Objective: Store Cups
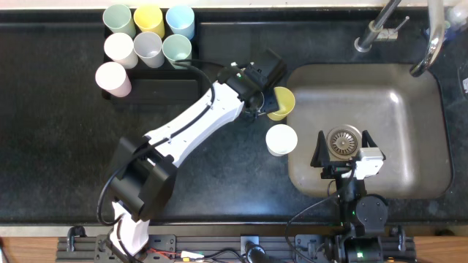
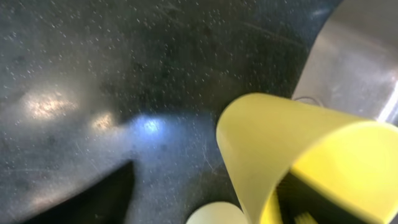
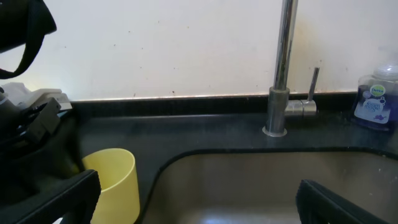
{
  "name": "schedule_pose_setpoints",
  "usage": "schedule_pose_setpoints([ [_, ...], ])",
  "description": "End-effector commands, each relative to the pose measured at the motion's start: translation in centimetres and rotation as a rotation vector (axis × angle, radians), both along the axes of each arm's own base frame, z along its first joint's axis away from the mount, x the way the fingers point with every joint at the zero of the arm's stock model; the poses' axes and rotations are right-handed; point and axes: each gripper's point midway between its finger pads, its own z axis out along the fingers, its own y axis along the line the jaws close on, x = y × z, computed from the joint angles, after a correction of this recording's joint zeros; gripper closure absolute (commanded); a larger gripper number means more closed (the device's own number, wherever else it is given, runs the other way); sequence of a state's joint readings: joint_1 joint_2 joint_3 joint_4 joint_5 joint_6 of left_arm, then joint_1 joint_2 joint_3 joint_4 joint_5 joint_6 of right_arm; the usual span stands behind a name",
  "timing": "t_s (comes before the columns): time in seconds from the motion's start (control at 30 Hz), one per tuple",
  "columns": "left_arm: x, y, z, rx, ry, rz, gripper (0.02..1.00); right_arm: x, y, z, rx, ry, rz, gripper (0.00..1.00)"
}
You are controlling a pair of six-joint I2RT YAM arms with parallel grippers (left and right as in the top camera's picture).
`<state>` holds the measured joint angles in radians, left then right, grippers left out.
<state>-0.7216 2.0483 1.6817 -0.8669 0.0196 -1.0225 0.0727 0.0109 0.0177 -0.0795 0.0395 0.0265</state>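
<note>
Stretching over the black worktop [image 1: 73, 146] from its base at the near edge, the left arm [image 1: 197, 120] reaches to the rim of the steel sink [image 1: 409, 109]. Its hand [image 1: 270, 102] is closing on the wall of a yellow cup [image 1: 283, 102], with one finger dipped inside the mouth as its own wrist view shows. That cup sits on the worktop just beside the sink's curved corner, and from the right wrist view it looks upright.

I'd judge the step in hand to be the pick-up of this yellow cup, with the carry to storage yet to come. The dark tray [image 1: 161, 84] at the far left corner already holds a cluster of cups [image 1: 148, 45], and a pink cup [image 1: 113, 79] stands at its outer side.

The next move calls for a clean lift, then a swing back along the worktop to the tray. The cup must go down without knocking its neighbours.

A white cup [image 1: 281, 139] waits near the yellow one, at the sink's edge. The right hand [image 1: 343, 146] hangs over the drain with its fingers spread wide, holding nothing.
</note>
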Motion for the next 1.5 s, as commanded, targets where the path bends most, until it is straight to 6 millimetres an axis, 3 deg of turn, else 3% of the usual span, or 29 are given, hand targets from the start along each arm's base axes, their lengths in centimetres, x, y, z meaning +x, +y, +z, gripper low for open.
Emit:
schedule_pose_setpoints([
  [0.03, 1.1, 0.5, 0.1, -0.002, -0.020, 0.029, 0.982, 0.0, 0.3, -0.4, 0.008, 0.002, 0.012, 0.005],
  [0.17, 2.6, 1.0, 1.4, -0.005, -0.064, 0.050, 0.982, 0.0, 0.3, -0.4, 0.008, 0.002, 0.012, 0.003],
  [0.27, 4.4, 3.6, 5.2, 0.003, -0.118, 0.116, 0.982, 0.0, 0.3, -0.4, 0.008, 0.002, 0.012, 0.005],
  [0.37, 5.3, 7.5, 8.9, 0.006, -0.140, 0.196, 0.982, 0.0, 0.3, -0.4, 0.008, 0.002, 0.012, 0.005],
  [0.5, 5.7, 14.9, 12.3, 0.004, -0.128, 0.344, 0.982, 0.0, 0.3, -0.4, 0.008, 0.002, 0.012, 0.005],
  [0.53, 5.4, 17.7, 12.7, 0.011, -0.102, 0.403, 0.982, 0.0, 0.3, -0.4, 0.008, 0.002, 0.012, 0.003],
  [0.67, 3.7, 25.7, 12.1, 0.051, 0.031, 0.643, 0.982, 0.0, 0.2, -0.4, 0.008, 0.002, 0.012, 0.003],
  [0.77, 2.9, 28.6, 10.5, 0.041, 0.105, 0.770, 0.980, 0.0, 0.2, -0.4, 0.008, 0.002, 0.012, 0.003],
  [1.0, 1.2, 30.3, 6.4, 0.041, 0.221, 1.026, 0.912, 0.0, 0.3, -0.4, 0.008, 0.002, 0.012, 0.003],
  [1.07, 1.4, 30.4, 5.8, 0.041, 0.227, 1.066, 0.980, 0.0, 0.2, -0.4, 0.008, 0.002, 0.012, 0.003],
  [1.3, 3.3, 30.8, 4.5, 0.044, 0.186, 1.086, 0.980, 0.0, 0.2, -0.4, 0.008, 0.002, 0.012, 0.001],
  [1.5, 3.5, 31.4, 3.8, 0.072, 0.180, 1.119, 0.980, 0.0, 0.3, -0.4, 0.008, 0.002, 0.012, 0.003],
])
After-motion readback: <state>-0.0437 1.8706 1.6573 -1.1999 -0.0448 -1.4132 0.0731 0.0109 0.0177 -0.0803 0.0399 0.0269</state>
